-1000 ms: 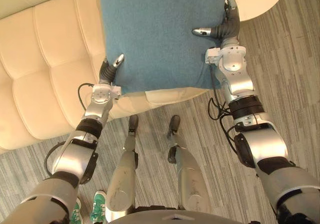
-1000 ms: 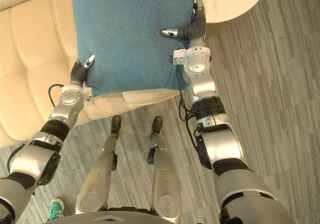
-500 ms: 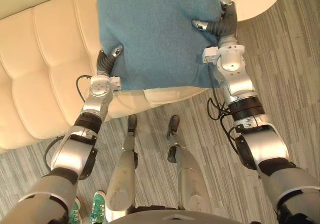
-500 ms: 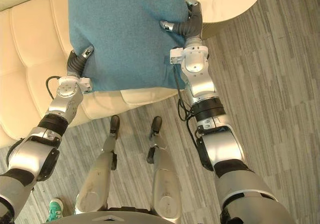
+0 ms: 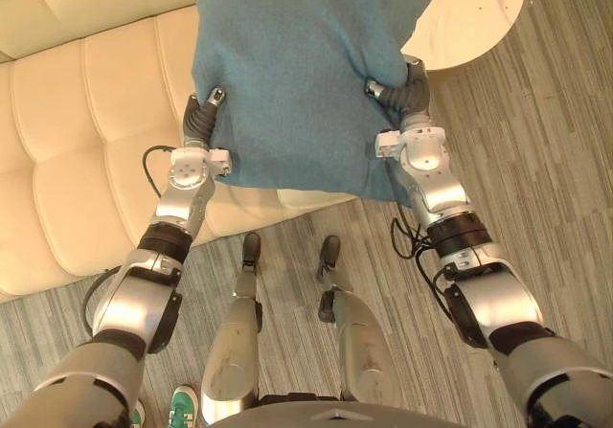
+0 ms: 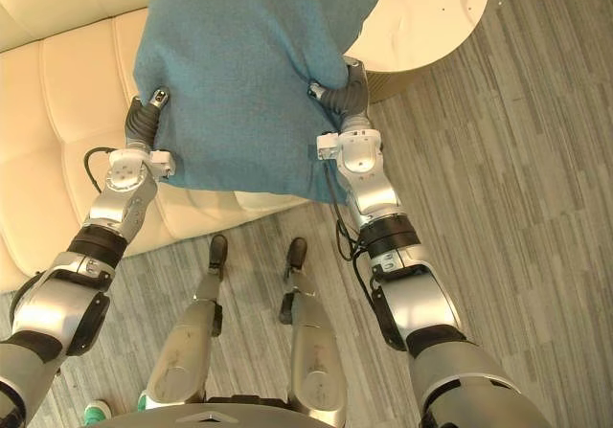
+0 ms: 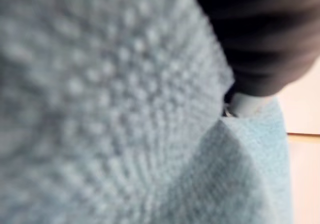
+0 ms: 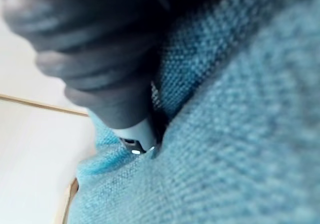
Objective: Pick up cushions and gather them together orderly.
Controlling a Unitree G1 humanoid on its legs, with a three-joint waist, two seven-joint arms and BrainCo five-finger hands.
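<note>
A large teal cushion [image 5: 287,74] hangs over the cream sofa [image 5: 86,160], held up by both sides. My left hand [image 5: 199,120] pinches its left edge, thumb on top and fingers under the cloth. My right hand [image 5: 402,88] is curled into its right edge, where the fabric bunches around the fingers. The knitted teal weave [image 7: 100,108] presses close against the left hand's dark cover [image 7: 260,38]. The same cloth [image 8: 240,108] wraps the right hand [image 8: 115,83].
A round white table [image 5: 469,16] stands just behind the cushion's right corner, over grey plank flooring [image 5: 556,160]. The sofa's tufted seat spreads to the left and behind. A person's green shoes [image 5: 182,404] show at the lower left.
Both hands have curled shut on the cushion's edges. The cushion has been lifted and drawn toward me. The camera has tilted, so more of the sofa and table shows.
</note>
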